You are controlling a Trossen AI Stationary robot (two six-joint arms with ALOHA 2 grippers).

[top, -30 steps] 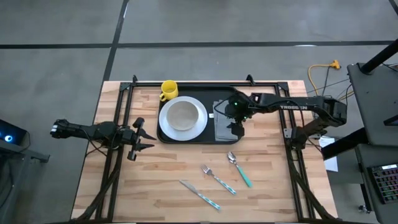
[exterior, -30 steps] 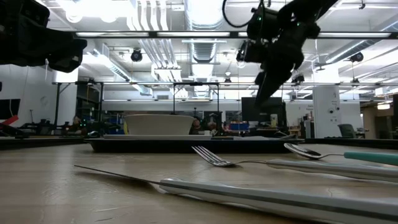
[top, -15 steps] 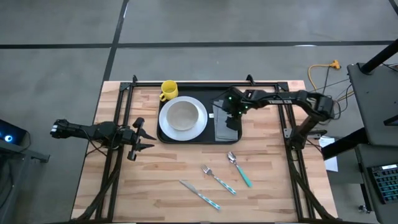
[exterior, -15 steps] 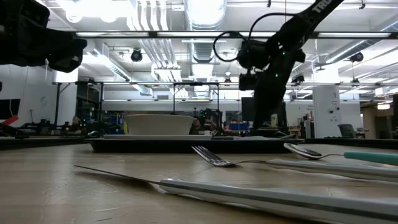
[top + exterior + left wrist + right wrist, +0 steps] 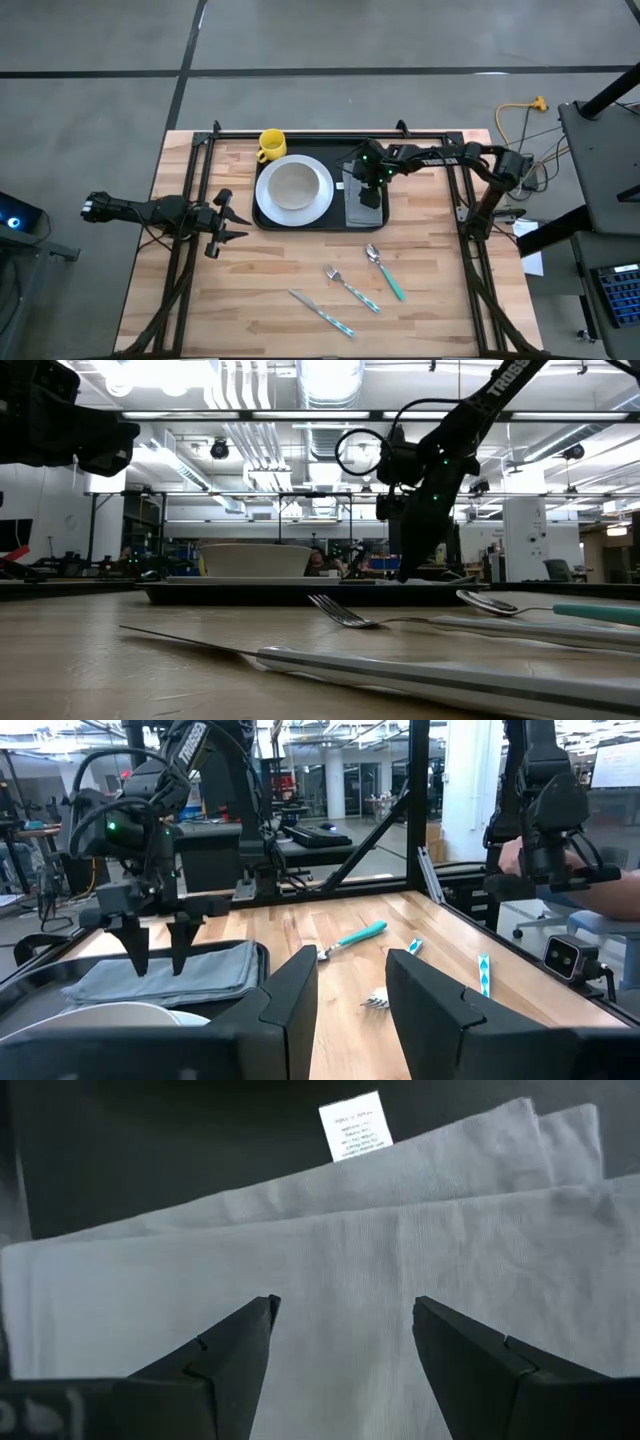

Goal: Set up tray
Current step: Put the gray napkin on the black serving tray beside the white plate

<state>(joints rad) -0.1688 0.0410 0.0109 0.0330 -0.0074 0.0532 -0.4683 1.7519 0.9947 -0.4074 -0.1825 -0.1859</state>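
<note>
Plate [image 5: 294, 188] and napkin [image 5: 362, 204] lie in the tray [image 5: 345, 226]; mug [image 5: 270, 145] at its back-left corner; cutlery [image 5: 350, 288] toward the desk's front edge.

An industrial robotics lab: exposed ceiling ducts [image 5: 250, 430], strip lights [image 5: 300, 415], equipment benches behind the wooden table [image 5: 270, 290].

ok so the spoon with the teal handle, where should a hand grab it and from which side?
Grip the spoon around the middle of its teal handle, coming straight down from above with the fingers across it. It lies flat on the bare table, bowl towards the tray, and the fork lies apart, so there is probably room.
</note>
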